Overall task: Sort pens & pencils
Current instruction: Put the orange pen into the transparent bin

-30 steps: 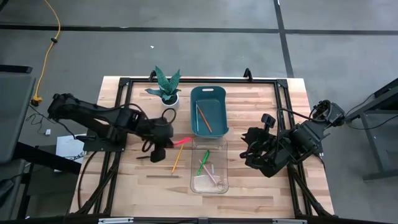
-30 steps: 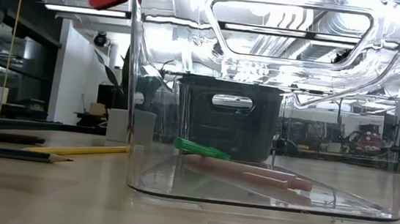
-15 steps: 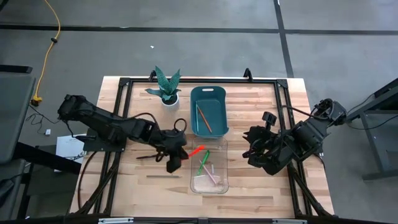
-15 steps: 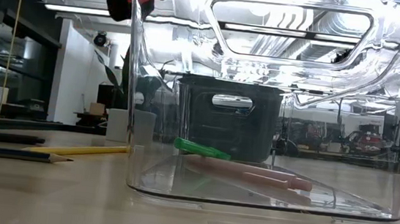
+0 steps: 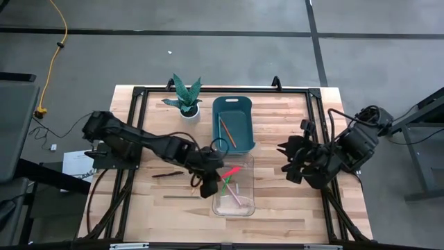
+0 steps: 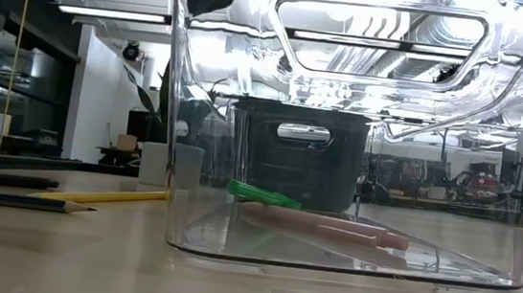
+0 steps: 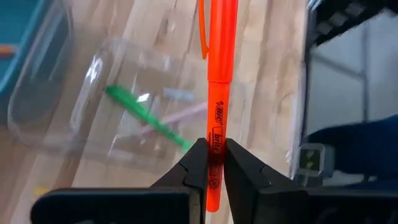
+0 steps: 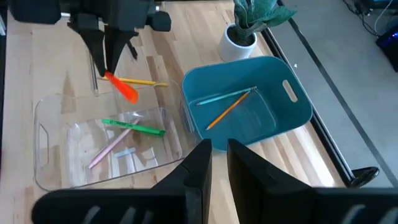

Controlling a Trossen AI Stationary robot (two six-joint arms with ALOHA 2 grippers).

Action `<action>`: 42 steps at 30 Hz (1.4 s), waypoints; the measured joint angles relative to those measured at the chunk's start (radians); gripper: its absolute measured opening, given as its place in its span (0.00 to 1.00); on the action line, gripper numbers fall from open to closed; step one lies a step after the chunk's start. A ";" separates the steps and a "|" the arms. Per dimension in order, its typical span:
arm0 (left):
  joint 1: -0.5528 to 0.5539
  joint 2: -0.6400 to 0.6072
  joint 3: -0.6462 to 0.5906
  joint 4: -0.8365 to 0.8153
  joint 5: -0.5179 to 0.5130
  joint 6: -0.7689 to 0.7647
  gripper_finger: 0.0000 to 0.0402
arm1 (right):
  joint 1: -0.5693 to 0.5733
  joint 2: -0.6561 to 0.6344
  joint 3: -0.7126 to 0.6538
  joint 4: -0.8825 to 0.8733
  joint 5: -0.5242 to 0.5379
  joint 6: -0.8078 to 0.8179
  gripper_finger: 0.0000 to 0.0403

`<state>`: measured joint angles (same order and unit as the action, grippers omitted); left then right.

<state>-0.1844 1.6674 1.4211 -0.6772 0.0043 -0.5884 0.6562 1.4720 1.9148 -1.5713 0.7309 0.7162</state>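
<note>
Left gripper is over the clear bin, just past its left rim, jaws pinched tight on the red pen near one end. Pen sticks out over the bin, up in the air, not touching the bottom. Low view catches just a flash of red up by the bin's top edge.

Inside the clear bin: green pen lying flat w/ a pink pen crossing under it. Bin sits near the desk's front edge, about mid-width.

Teal bin right behind it, toward the back edge, w/ an orange pencil resting inside.

On the desk, left of the clear bin: yellow pencil, plus a dark stick further left.

Potted plant at the back, left of the teal bin.

Right gripper waits over the desk's right side, jaws only a narrow gap apart, holding nothing.
</note>
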 joint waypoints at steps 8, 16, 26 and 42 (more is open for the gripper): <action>-0.022 0.076 0.061 -0.011 -0.011 -0.075 0.07 | 0.007 -0.033 0.000 0.000 0.000 -0.044 0.10; -0.026 0.088 0.068 -0.006 -0.049 -0.146 0.07 | 0.008 -0.055 0.000 0.000 0.002 -0.070 0.10; -0.026 0.104 0.069 0.008 -0.090 -0.220 0.07 | 0.009 -0.058 0.000 0.000 0.011 -0.070 0.10; -0.026 0.201 0.088 0.005 -0.029 -0.207 0.07 | 0.012 -0.058 0.000 0.000 0.011 -0.087 0.10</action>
<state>-0.2100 1.8685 1.5091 -0.6727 -0.0246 -0.7954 0.6686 1.4136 1.9148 -1.5711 0.7418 0.6292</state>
